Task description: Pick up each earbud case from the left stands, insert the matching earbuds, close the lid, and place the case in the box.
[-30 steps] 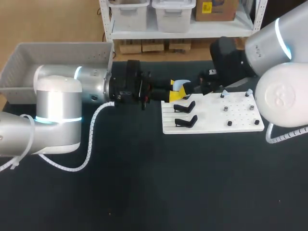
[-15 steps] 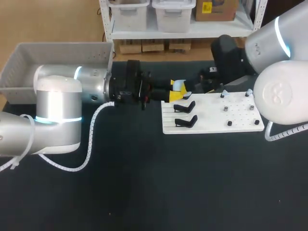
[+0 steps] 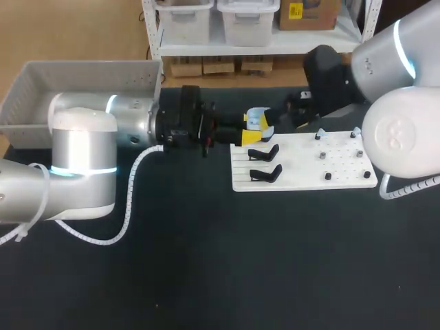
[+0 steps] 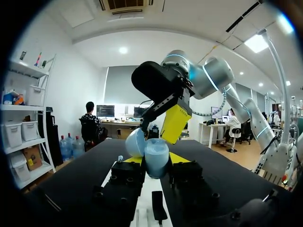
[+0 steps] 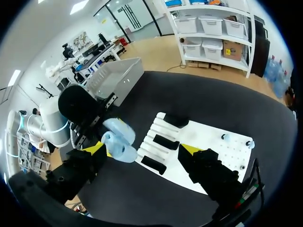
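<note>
A light blue earbud case (image 3: 261, 119) with its lid up is held over the far left corner of the white board (image 3: 344, 175), my left gripper (image 3: 250, 129) shut on it. In the left wrist view the case (image 4: 156, 153) sits between the yellow tips, its lid (image 4: 135, 142) swung open. My right gripper (image 3: 294, 115) hangs open a little to the case's right, nothing in it. From the right wrist the case (image 5: 116, 144) lies ahead of the wide-open right gripper (image 5: 142, 151). Small earbuds (image 3: 320, 133) stand on pegs at the board's far edge.
Three empty black stands (image 3: 265, 152) sit on the board's left part, with small pegs (image 3: 328, 177) on its right part. A grey bin (image 3: 41, 86) stands at the table's far left, behind my left arm.
My right gripper has drawn back from the case, toward the right and far side. The left arm and the case have stayed put.
</note>
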You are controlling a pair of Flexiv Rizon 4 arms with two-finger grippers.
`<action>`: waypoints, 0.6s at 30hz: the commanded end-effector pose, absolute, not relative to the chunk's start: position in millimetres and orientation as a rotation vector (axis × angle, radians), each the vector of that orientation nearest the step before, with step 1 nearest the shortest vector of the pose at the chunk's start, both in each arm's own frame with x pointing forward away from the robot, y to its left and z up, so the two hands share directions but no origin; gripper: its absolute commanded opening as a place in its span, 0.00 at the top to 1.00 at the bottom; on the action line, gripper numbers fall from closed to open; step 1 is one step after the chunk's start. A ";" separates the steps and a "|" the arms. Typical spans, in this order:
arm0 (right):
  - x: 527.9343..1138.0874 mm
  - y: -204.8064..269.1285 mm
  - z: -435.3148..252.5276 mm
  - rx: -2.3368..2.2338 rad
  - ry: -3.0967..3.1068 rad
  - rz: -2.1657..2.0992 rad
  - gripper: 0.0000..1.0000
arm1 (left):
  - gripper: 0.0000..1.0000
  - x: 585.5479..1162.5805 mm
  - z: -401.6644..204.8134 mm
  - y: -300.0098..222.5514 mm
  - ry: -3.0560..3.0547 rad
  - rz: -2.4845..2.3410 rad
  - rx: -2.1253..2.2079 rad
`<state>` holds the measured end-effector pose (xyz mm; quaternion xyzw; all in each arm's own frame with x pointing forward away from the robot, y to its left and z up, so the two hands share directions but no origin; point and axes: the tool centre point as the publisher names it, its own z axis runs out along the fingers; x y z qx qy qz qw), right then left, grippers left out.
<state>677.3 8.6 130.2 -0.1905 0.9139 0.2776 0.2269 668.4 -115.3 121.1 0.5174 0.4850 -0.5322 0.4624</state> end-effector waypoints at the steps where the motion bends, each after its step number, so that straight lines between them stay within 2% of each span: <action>1: 675.3 6.0 140.1 -0.515 2.501 0.728 0.00 | 1.00 667.7 120.0 -115.3 1.191 -1.305 1.270; 9: 682.8 -10.4 180.2 -0.586 2.354 0.513 0.00 | 1.00 666.6 120.7 -116.0 1.165 -1.291 1.292; 18: 697.8 -48.3 192.9 -0.602 2.412 0.291 0.00 | 1.00 665.6 122.5 -116.0 1.116 -1.264 1.311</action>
